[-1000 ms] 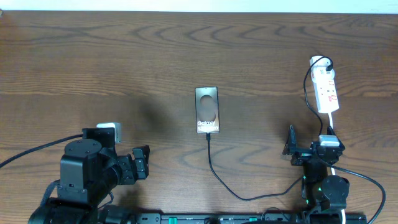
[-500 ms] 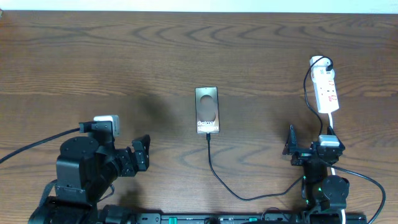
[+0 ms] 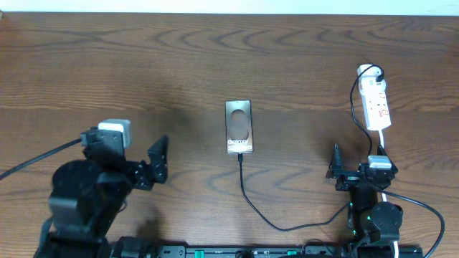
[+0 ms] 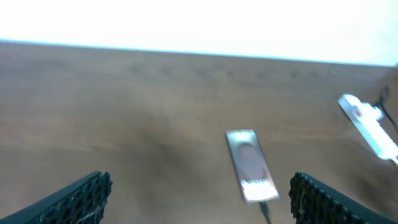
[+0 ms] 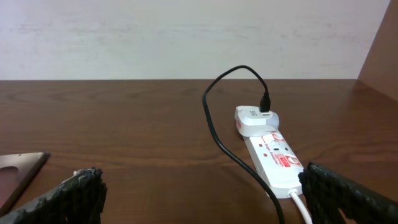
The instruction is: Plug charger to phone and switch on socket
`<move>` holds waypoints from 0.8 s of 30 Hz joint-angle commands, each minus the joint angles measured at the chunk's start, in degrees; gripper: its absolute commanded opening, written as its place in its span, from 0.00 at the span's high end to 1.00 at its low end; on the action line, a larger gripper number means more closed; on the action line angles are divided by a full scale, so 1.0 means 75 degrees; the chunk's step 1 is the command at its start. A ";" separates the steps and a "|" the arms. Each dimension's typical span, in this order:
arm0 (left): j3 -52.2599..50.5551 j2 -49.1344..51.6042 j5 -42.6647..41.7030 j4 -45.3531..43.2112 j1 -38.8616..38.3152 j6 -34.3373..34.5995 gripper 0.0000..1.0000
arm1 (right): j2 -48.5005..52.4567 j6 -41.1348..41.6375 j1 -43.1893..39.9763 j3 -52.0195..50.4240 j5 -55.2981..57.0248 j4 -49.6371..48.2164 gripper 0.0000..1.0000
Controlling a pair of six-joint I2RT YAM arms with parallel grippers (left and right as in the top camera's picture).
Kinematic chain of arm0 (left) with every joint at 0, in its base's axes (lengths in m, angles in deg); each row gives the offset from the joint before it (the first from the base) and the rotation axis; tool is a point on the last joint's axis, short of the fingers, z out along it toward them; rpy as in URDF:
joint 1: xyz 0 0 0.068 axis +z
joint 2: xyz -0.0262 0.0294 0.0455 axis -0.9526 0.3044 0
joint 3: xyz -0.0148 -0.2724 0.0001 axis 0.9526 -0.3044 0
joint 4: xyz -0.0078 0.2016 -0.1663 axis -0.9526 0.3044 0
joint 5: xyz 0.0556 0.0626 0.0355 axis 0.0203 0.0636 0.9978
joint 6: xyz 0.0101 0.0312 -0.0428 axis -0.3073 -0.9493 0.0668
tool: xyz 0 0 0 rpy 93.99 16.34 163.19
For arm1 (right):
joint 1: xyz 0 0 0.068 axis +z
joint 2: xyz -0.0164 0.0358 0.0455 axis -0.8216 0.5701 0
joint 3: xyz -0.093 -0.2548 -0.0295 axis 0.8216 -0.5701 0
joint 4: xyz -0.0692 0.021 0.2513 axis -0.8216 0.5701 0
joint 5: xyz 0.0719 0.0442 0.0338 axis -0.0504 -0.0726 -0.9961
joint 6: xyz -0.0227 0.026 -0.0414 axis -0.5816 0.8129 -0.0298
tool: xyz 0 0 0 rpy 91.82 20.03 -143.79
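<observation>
The phone [image 3: 239, 127] lies face up at mid-table; it also shows blurred in the left wrist view [image 4: 250, 165], and one corner shows in the right wrist view [image 5: 18, 174]. The charger cable [image 3: 247, 197] meets the phone's near edge, loops along the front and climbs to a white adapter [image 5: 256, 120] on the far end of the socket [image 3: 376, 104], which the right wrist view also shows [image 5: 277, 158]. My left gripper [image 3: 158, 159] is open and empty, left of the phone. My right gripper [image 3: 356, 166] is open and empty, just in front of the socket.
The socket's white cord [image 3: 384, 143] runs down past my right arm. A thick black robot cable [image 3: 36, 161] trails off the left arm. The table's back edge meets a pale wall [image 5: 186, 37].
My left arm has swung and lifted, carrying its gripper a little farther back and turning it up toward the table's back edge. The right arm, phone, cable and socket have not moved.
</observation>
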State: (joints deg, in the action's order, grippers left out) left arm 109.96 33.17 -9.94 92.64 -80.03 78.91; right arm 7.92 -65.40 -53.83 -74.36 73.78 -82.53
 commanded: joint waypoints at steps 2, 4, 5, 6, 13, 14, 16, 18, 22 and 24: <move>-0.0545 -0.1035 0.0090 -0.0361 0.0638 -0.1632 0.07 | 0.0017 0.0108 0.0006 -0.0026 0.0085 0.0006 0.01; -0.0915 -0.1478 0.0108 -0.0624 0.0868 -0.1824 0.07 | 0.0017 0.0108 0.0006 -0.0026 0.0085 0.0006 0.01; -0.1096 -0.1664 0.0111 -0.0726 0.0959 -0.1821 0.07 | 0.0017 0.0111 0.0006 -0.0026 0.0085 0.0006 0.01; -0.1341 -0.1880 0.0111 -0.0851 0.1058 -0.1821 0.07 | 0.0017 0.0111 0.0006 -0.0026 0.0087 0.0006 0.01; -0.3270 -0.2975 0.0017 -0.2174 0.1396 -0.1807 0.07 | 0.0017 0.0108 0.0006 -0.0026 0.0085 0.0006 0.01; -0.3541 -0.3092 0.0017 -0.2410 0.1408 -0.1763 0.07 | 0.0017 0.0108 0.0006 -0.0026 0.0085 0.0006 0.01; -0.4103 -0.3296 0.0020 -0.3025 0.1411 -0.1661 0.07 | 0.0017 0.0108 0.0006 -0.0026 0.0085 0.0006 0.01; -0.4657 -0.3433 0.0023 -0.3759 0.1413 -0.1547 0.07 | 0.0017 0.0108 0.0006 -0.0026 0.0085 0.0006 0.01; -0.5592 -0.3515 0.0023 -0.5047 0.1466 -0.1297 0.07 | 0.0017 0.0111 0.0006 -0.0026 0.0087 0.0006 0.01; -0.5989 -0.3538 0.0026 -0.5493 0.1533 -0.1230 0.07 | 0.0017 0.0111 0.0006 -0.0026 0.0085 0.0006 0.01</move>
State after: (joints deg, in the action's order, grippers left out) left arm 68.32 7.43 -9.81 54.26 -69.45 68.03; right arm 7.92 -65.40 -53.83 -74.36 73.93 -82.55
